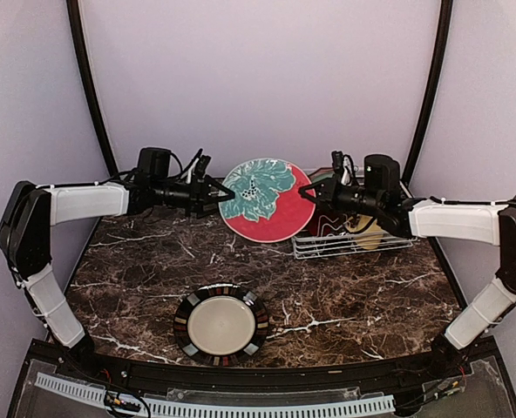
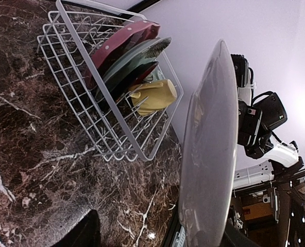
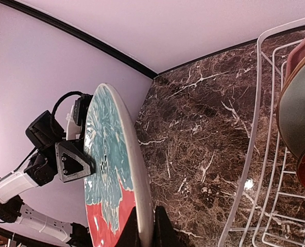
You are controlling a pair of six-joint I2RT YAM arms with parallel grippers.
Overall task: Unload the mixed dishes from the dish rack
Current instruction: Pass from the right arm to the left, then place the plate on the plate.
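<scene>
Handover: red plate with teal flower (image 1: 262, 198) stands on edge in the air, top centre of the overhead view, between the two arms.
Left gripper (image 1: 213, 193): left of the plate, fingers spread astride its left rim. The left wrist view shows a gap between one finger (image 2: 85, 231) and the plate, so there is no grip there.
Cream plate (image 1: 220, 324): lower centre, flat on the table (image 1: 371, 296), out of the rack.
Right gripper (image 1: 310, 193): right of the plate, fingers pinching its right rim; the only hold.
Dish rack (image 1: 354, 244): right of centre, holding other plates (image 2: 137, 59) and a yellow mug (image 2: 155, 95).
Risk: if the right lets go before the left clamps, the plate likely falls onto the stone and may chip. A shallow bite on the rim could let it swing, and both arms pulling could wrench it loose.
</scene>
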